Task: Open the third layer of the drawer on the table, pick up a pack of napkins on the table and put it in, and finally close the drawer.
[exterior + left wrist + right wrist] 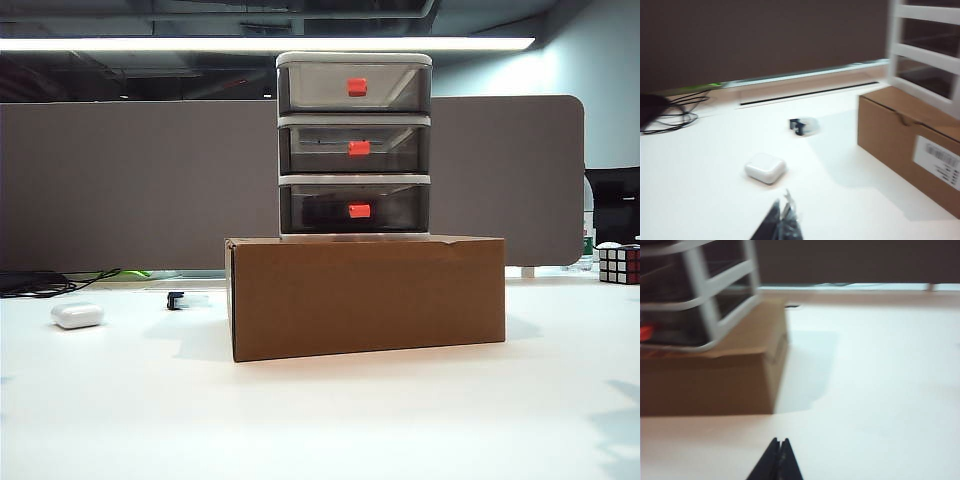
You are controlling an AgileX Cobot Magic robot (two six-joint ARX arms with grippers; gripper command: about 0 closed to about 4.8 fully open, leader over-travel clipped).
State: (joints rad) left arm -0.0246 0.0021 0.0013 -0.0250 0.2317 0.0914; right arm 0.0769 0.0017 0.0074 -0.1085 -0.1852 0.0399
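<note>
Left gripper (782, 216) and right gripper (779, 460) hang above the table (320, 420), jaws pressed together, empty. The drawer (354, 145) stands on the cardboard box (365, 296), all tiers pushed in, at twelve o'clock.

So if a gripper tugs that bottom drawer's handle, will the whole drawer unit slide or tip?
Possibly. The drawer stands tall and narrow, loose on the cardboard box, so it may tip or slide forward. Its thin, see-through plastic suggests it's light. The third layer sits low, which probably limits tipping.
</note>
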